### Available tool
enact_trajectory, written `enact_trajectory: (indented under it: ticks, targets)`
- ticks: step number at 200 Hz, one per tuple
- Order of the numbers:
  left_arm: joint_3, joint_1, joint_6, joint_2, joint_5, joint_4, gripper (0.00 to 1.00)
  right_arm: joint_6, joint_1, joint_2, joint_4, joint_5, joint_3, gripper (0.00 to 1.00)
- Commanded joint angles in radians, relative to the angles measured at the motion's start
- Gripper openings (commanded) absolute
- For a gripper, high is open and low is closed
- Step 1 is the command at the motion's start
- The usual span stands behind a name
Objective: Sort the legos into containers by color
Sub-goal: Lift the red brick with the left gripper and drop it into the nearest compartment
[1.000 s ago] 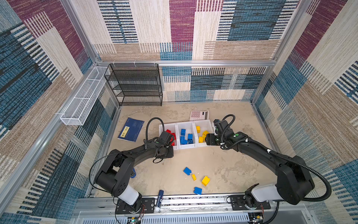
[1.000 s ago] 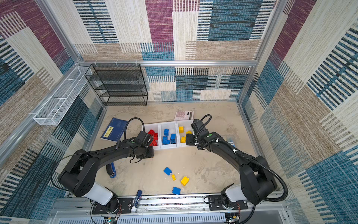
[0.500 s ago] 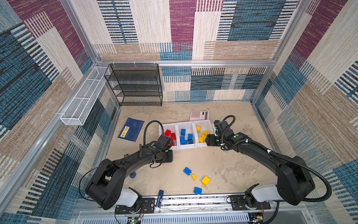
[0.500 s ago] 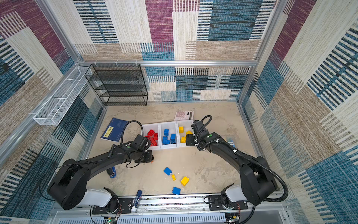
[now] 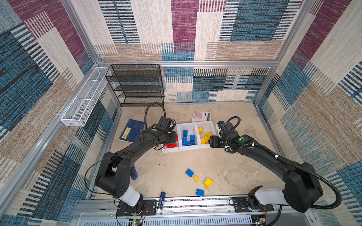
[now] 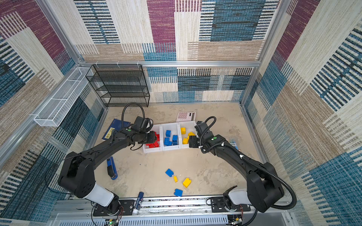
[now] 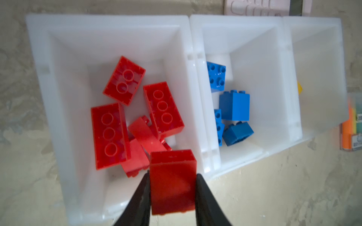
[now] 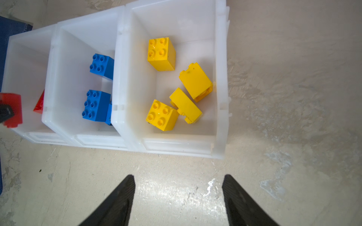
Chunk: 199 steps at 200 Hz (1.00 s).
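Observation:
Three joined white containers [image 5: 170, 150] stand mid-table in both top views, with red, blue and yellow legos sorted one color to each. My left gripper [image 7: 172, 176] is shut on a red brick [image 7: 172, 166] and hangs over the near end of the red container [image 7: 64, 109], which holds several red bricks [image 7: 108, 135]. My right gripper [image 8: 178, 180] is open and empty over bare table just in front of the yellow container [image 8: 220, 97]. Loose on the table near the front lie two blue bricks [image 5: 189, 172] [image 5: 200, 192] and two yellow ones [image 5: 208, 182] [image 5: 196, 178].
A blue booklet [image 5: 132, 130] lies left of the containers and a pink calculator [image 5: 201, 116] behind them. A blue stapler [image 6: 112, 169] sits by the left arm, a glue stick [image 5: 161, 201] at the front rail. A black rack [image 5: 137, 84] and white mesh basket [image 5: 84, 101] stand back left.
My left gripper, holding the red brick, drew back toward the front and has now swung forward over the red container. The right arm has hardly moved.

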<state>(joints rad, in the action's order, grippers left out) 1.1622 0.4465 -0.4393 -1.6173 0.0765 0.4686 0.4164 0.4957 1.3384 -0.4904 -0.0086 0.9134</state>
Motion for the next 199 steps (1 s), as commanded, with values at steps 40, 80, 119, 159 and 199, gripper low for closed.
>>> enact_trajectory:
  ticks: [40,80,119,159,199]
  targets:
    - [0.025,-0.031,0.022,-0.032,-0.049,0.035,0.57,0.054,0.07,-0.076,-0.034,-0.021,-0.059,0.72]
    - [-0.046,-0.051,0.004,0.05,-0.049,0.026,0.57,0.08,0.153,-0.064,-0.034,-0.022,-0.084,0.72]
    - [-0.177,-0.097,-0.032,0.178,-0.044,0.014,0.57,0.118,0.249,-0.025,-0.034,-0.022,-0.08,0.72]
    - [-0.282,-0.151,-0.042,0.298,-0.047,0.024,0.57,0.134,0.383,0.057,-0.025,-0.022,-0.033,0.71]
    - [-0.344,-0.193,-0.053,0.336,-0.013,0.013,0.57,0.052,0.507,0.171,-0.024,-0.024,0.036,0.71]
